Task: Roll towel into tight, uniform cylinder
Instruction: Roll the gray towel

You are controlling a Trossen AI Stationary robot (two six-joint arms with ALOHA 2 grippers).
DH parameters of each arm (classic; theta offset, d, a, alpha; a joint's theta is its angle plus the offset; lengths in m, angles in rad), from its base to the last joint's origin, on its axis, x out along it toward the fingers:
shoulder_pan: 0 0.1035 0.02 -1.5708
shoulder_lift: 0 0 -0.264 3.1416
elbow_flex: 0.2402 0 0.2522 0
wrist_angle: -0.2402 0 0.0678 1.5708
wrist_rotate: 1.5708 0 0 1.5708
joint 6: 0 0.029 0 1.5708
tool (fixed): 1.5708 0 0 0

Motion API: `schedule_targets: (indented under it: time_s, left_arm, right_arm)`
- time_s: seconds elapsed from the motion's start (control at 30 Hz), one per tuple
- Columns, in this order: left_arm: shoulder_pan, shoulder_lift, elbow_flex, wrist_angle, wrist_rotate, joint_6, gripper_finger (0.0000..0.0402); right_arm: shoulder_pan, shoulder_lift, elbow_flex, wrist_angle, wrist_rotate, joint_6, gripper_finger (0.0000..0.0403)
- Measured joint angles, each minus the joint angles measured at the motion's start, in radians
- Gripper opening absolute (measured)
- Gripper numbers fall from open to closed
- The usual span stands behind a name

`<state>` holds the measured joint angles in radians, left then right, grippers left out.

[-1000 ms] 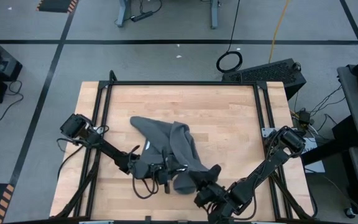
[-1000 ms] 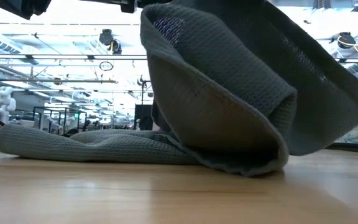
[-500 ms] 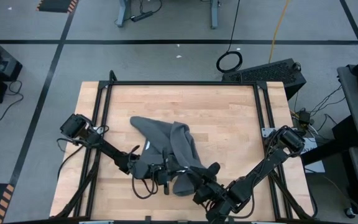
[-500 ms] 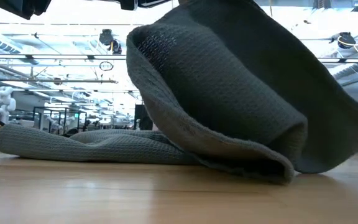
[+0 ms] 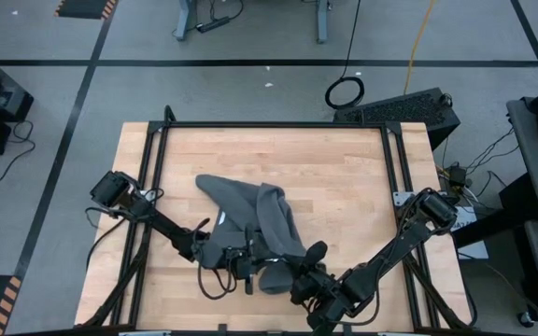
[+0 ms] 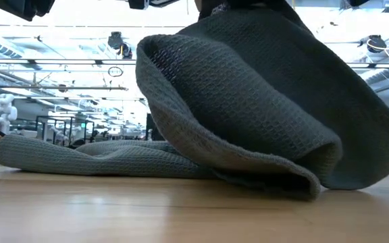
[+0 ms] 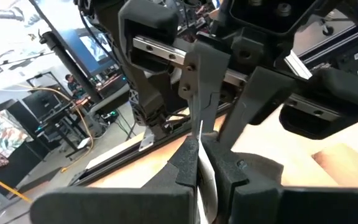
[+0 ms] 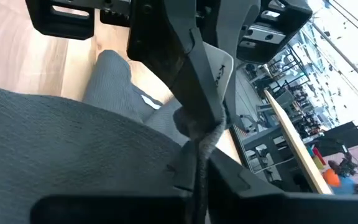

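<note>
From above, our left gripper (image 5: pixel 247 264) and right gripper (image 5: pixel 299 273) pinch the towel (image 5: pixel 250 219) above the table's (image 5: pixel 344 187) near middle; low down its fold arches loosely, and both wrists show cloth clamped, so we should roll evenly, keeping tension.

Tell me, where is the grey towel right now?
In the high view the towel lies bunched on the table's near-left middle, its near edge lifted between the left gripper and right gripper.
</note>
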<state>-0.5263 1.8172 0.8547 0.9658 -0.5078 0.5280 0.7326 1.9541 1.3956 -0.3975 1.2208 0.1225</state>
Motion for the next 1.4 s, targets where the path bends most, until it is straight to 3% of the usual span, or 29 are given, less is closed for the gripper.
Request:
schedule_targets:
  time_s: [0.13,0.4,0.53,0.63,0.73,0.8,1.0,1.17,1.3,1.4]
  left_arm:
    - [-0.019,0.0,0.0,-0.019,-0.074,-0.007,0.004]
    - [-0.156,-0.1,0.0,-0.168,-0.408,-0.073,0.0158]
    - [-0.21,-0.139,0.0,-0.397,-0.391,-0.315,0.0202]
    - [-0.226,-0.137,0.001,-0.659,-0.313,-0.518,0.0215]
    - [-0.227,-0.119,0.0,-0.822,-0.27,-0.67,0.0216]
    - [-0.227,-0.097,0.0,-0.853,-0.269,-0.693,0.0216]
    - [-0.22,0.005,0.0,-0.786,-0.227,-0.604,0.0216]
    - [-0.205,0.043,0.0,-0.684,-0.283,-0.548,0.0206]
    - [-0.184,0.046,0.0,-0.691,-0.327,-0.538,0.0157]
    - [-0.171,0.046,0.0,-0.707,-0.298,-0.538,0.009]
  right_arm:
    - [0.0,0.0,0.0,-0.011,0.006,0.021,0.001]
    - [0.0,0.0,0.0,-0.077,0.003,0.102,0.0002]
    - [0.0,0.0,0.0,-0.079,0.002,0.106,0.0001]
    - [0.0,0.0,0.0,-0.078,0.001,0.109,0.0001]
    - [-0.001,0.0,0.0,-0.078,-0.01,0.114,0.0001]
    - [-0.005,0.0,0.0,-0.08,-0.022,0.124,0.0001]
    - [-0.012,0.0,0.0,-0.083,-0.024,0.128,0.0]
    - [-0.013,0.0,0.0,-0.083,-0.044,0.128,0.0]
    - [-0.013,0.0,0.0,-0.082,-0.056,0.128,0.0]
    - [-0.014,0.0,0.0,-0.082,-0.072,0.128,0.0]
